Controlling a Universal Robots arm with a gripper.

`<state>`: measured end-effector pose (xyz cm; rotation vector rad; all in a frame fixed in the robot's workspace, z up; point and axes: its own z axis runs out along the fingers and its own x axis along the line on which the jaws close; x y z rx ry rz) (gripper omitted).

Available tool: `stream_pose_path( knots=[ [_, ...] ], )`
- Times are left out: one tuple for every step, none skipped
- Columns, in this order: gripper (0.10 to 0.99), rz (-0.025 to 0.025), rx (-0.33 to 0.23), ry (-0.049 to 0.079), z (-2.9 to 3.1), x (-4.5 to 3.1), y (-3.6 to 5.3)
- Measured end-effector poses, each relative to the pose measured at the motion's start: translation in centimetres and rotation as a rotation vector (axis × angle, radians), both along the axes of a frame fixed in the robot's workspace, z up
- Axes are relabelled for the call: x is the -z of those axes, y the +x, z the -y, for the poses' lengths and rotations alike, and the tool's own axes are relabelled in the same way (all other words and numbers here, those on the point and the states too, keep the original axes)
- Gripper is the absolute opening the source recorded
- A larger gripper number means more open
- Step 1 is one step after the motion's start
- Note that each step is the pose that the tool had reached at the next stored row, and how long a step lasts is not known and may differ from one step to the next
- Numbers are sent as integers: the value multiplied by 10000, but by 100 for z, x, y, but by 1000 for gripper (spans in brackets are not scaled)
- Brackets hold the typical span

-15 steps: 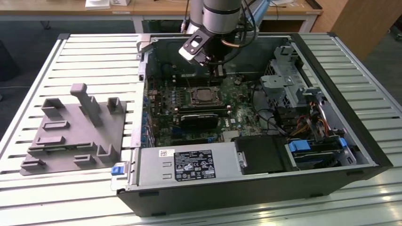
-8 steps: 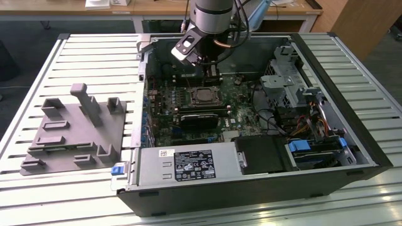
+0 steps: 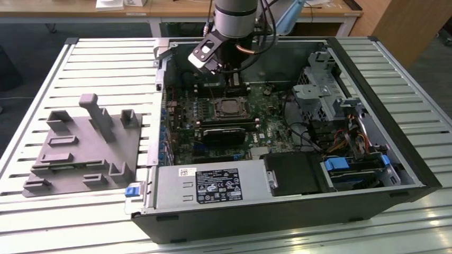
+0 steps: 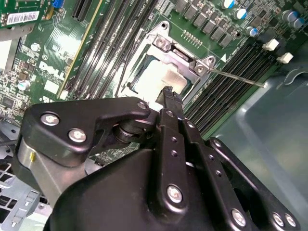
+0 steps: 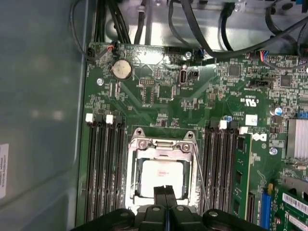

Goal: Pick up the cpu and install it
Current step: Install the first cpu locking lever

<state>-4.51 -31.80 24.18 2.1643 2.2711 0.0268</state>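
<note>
The cpu lies flat in the motherboard socket, its silver top showing inside the metal socket frame. In the exterior view the cpu sits mid-board inside the open computer case. My gripper hangs just above the cpu's near edge. Its two black fingers are pressed together with nothing between them. In the second wrist view the shut fingertips stand over the pale cpu. In the exterior view the gripper is above the board, just behind the socket.
A thin socket lever rod runs beside the frame. Memory slots flank the socket, with one green memory stick fitted. A black card, a power supply and a drive cage crowd the case. A grey tray lies on the exterior view's left.
</note>
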Motion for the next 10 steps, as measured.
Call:
stream_pose_path(
  knots=[
    [106,0,0,0,0,0,-6],
    [106,0,1,0,0,0,-13],
    [106,-1,1,-2,0,-4,-14],
    [106,-1,0,-2,1,-9,-14],
    [106,0,0,0,0,-16,-14],
    [106,0,1,0,0,-23,-14],
    [106,0,1,0,0,-28,-14],
    [106,1,1,1,0,-33,-14],
    [106,1,1,1,0,-40,-14],
    [106,0,2,0,0,-46,-14]
  ],
)
